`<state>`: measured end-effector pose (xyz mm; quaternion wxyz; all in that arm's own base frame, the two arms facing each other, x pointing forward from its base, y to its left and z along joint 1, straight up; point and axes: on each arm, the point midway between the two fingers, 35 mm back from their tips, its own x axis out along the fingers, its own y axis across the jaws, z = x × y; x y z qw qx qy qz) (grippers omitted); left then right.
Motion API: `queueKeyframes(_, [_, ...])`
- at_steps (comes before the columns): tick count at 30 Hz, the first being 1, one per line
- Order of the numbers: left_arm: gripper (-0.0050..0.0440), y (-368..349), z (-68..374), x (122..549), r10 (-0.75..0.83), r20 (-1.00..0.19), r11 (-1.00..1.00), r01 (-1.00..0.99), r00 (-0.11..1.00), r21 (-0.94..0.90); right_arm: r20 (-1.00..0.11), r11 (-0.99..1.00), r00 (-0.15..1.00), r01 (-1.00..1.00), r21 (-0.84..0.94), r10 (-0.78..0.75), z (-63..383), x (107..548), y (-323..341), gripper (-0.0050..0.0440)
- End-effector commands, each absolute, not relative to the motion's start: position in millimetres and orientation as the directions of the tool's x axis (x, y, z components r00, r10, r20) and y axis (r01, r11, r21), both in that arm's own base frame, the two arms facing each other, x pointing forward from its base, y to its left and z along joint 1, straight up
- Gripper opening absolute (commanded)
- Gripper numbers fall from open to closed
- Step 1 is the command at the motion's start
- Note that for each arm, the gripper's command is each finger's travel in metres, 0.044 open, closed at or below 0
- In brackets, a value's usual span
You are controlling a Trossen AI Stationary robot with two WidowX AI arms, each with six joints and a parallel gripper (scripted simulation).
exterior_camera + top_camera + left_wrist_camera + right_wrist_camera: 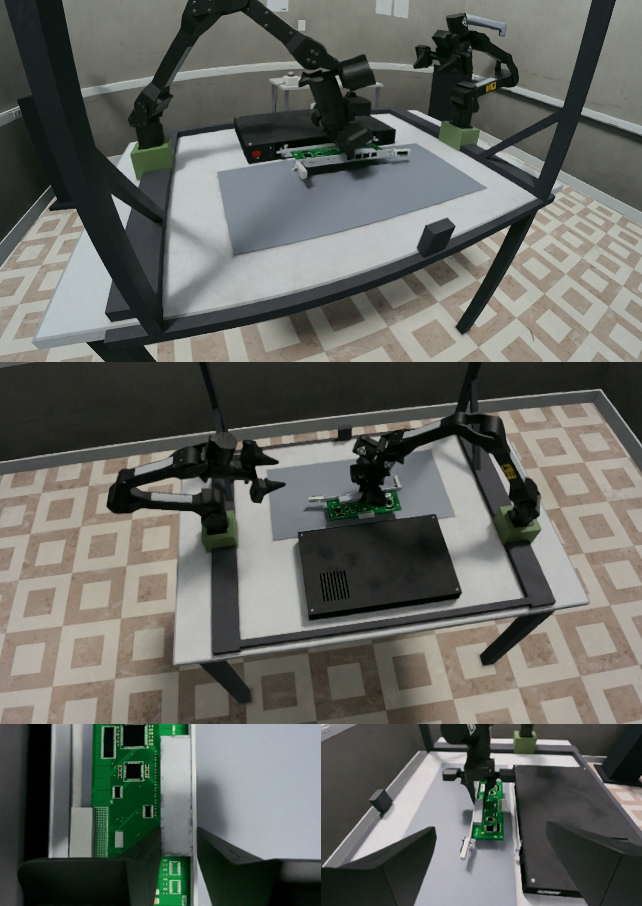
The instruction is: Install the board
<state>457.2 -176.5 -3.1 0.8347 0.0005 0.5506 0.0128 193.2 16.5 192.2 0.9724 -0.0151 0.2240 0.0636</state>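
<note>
The green board [345,510] [309,152] [135,796] [493,834] hangs component side up, low over the mat, just outside the enclosure's slotted side. My left gripper [374,502] [177,832] [479,804] is shut on it, at the grey block by the panel. One lever [316,498] [402,155] [464,848] lies roughly in line with the panel. The other lever [397,482] [301,169] points out from it. The black enclosure [375,562] [300,125] [568,801] lies flat on the bench; its slot opening is hidden. My right gripper [280,473] [491,830] is open and empty, off the board's end.
A grey mat [292,522] [280,215] [430,805] lies under the board. A light panel strip [59,793] [517,821] runs along the enclosure's slotted side, close to the board's inner edge. A small dark block [344,432] [436,237] [380,801] stands at the bench's rim. Dark frame posts rise at the sides.
</note>
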Motion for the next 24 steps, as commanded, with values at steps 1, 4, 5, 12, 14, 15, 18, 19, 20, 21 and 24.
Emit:
queueKeyframes(1, [0.0079, -184, 36, 468, -0.014, -0.882, 1.0, -0.013, 0.471, -0.022, -0.43, 0.991, 0.895, -0.132, -0.001, 0.118, 197, 193, 17, 0.04])
queueKeyframes(4, [0.0079, -184, 36, 468, -0.014, -0.882, 1.0, -0.012, 0.471, -0.022, -0.43, 0.991, 0.895, -0.132, -0.001, 0.118, 197, 193, 17, 0.04])
queueKeyframes(5, [0.0079, -184, 36, 468, -0.014, -0.882, 1.0, -0.012, 0.471, -0.022, -0.43, 0.991, 0.895, -0.132, -0.001, 0.118, 197, 193, 17, 0.04])
queueKeyframes(12, [0.0079, -189, 47, 472, -0.017, -0.878, 1.0, -0.014, 0.478, -0.027, -0.43, 0.991, 0.895, -0.132, -0.001, 0.118, 197, 193, 17, 0.04])
queueKeyframes(14, [0.0079, -188, 47, 472, -0.016, -0.878, 1.0, -0.014, 0.478, -0.026, -0.43, 0.991, 0.895, -0.132, -0.001, 0.118, 197, 193, 17, 0.04])
queueKeyframes(15, [0.0079, -183, 43, 471, -0.012, -0.883, 1.0, -0.013, 0.47, -0.021, -0.43, 0.991, 0.895, -0.132, -0.001, 0.118, 197, 193, 17, 0.04])
queueKeyframes(18, [0.0079, -179, 42, 472, -0.016, -0.882, 1.0, -0.011, 0.47, -0.024, -0.43, 0.991, 0.895, -0.132, -0.001, 0.118, 197, 193, 17, 0.04])
queueKeyframes(19, [0.0079, -179, 42, 472, -0.016, -0.882, 1.0, -0.011, 0.47, -0.024, -0.43, 0.991, 0.895, -0.132, -0.001, 0.118, 197, 193, 17, 0.04])
queueKeyframes(20, [0.0079, -174, 40, 472, -0.014, -0.884, 1.0, -0.012, 0.467, -0.022, -0.43, 0.991, 0.895, -0.132, -0.001, 0.118, 197, 193, 17, 0.04])
queueKeyframes(21, [0.0079, -169, 37, 470, -0.001, -0.882, 1.0, -0.015, 0.471, -0.008, -0.43, 0.991, 0.895, -0.132, -0.001, 0.118, 197, 193, 17, 0.04])
queueKeyframes(24, [0.0079, -161, 35, 472, 0.006, -0.875, 1.0, -0.014, 0.485, -0.001, -0.43, 0.991, 0.895, -0.132, -0.001, 0.118, 197, 193, 17, 0.04])
